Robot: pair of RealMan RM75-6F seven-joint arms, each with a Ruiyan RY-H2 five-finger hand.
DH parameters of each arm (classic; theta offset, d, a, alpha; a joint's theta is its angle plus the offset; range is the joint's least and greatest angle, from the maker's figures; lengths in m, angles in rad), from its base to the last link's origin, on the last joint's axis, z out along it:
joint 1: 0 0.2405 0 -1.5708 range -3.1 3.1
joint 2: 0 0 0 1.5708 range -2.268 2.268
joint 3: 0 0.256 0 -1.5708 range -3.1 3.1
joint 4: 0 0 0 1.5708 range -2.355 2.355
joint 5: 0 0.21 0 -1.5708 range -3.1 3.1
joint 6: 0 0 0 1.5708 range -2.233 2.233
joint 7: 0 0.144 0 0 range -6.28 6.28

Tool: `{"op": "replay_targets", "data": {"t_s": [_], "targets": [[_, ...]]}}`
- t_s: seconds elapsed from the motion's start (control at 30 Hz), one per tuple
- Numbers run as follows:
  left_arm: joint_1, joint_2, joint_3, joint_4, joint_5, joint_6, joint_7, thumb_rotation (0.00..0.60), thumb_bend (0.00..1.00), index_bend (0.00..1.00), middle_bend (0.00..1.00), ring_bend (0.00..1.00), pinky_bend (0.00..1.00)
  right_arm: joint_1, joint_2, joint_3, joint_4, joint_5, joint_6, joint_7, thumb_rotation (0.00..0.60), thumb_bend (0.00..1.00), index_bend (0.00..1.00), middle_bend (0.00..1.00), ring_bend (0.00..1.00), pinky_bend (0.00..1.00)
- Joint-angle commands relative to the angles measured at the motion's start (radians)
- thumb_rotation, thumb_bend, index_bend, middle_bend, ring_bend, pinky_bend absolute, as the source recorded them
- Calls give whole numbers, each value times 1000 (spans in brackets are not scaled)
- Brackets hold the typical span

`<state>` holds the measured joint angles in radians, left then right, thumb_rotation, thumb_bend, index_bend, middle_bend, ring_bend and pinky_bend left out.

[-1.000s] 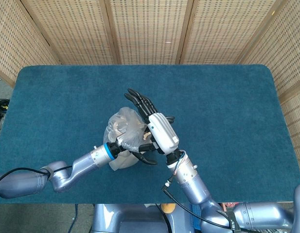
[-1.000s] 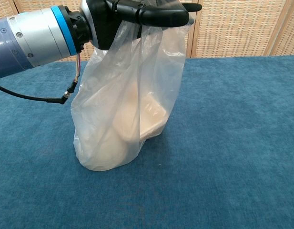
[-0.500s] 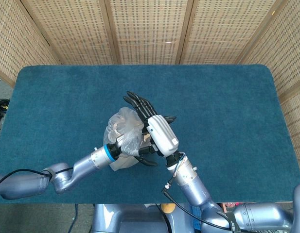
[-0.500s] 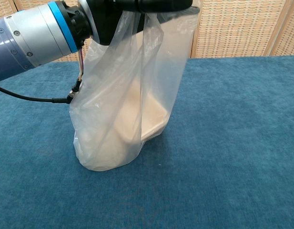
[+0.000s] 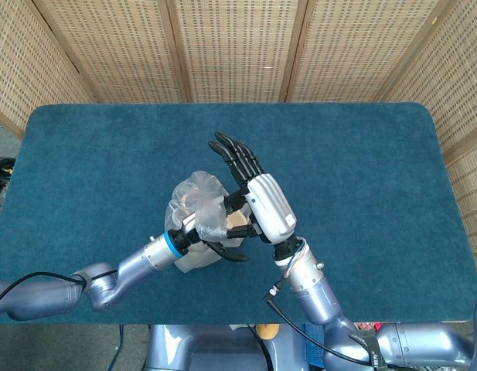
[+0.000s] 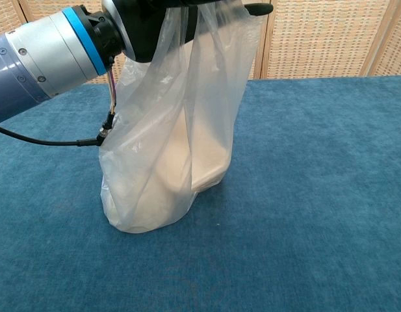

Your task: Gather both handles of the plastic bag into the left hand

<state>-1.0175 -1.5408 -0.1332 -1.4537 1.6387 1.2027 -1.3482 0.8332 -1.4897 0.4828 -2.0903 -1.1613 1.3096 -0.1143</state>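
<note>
Gripping plastic bag (image 6: 168,149) handles: left hand (image 5: 211,236); right hand (image 5: 257,197) released, fingers spread; table (image 5: 362,154) edges far.

Head view steeply down over the whole table (image 5: 83,147); chest view low, close, level; shared: bag (image 6: 168,162).

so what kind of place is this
Probably a staged robot test setup, not a home: a table covered in blue carpet-like cloth, woven wicker screens around it, and only a plastic bag held by the left robot hand.
</note>
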Motion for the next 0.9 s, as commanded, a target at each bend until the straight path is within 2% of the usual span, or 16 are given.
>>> {"op": "replay_targets", "data": {"t_s": [0.03, 0.3, 0.5, 0.9], "targets": [[2, -2, -4, -1, -5, -2, 4, 585, 91, 46, 0, 71, 71, -12, 14, -26, 12, -52, 16, -34, 600, 0, 0, 0, 0, 0], [17, -17, -27, -3, -31, 13, 28, 573, 90, 41, 0, 69, 70, -46, 45, -63, 34, -128, 52, -94, 600, 0, 0, 0, 0, 0], [23, -22, -34, -5, -32, 22, 26, 573, 91, 41, 0, 68, 73, -73, 68, -64, 30, -137, 88, -133, 600, 0, 0, 0, 0, 0], [37, -19, -62, -22, -48, 36, 35, 570, 92, 40, 0, 68, 74, -220, 226, -63, -46, -195, 187, -16, 600, 0, 0, 0, 0, 0]]}}
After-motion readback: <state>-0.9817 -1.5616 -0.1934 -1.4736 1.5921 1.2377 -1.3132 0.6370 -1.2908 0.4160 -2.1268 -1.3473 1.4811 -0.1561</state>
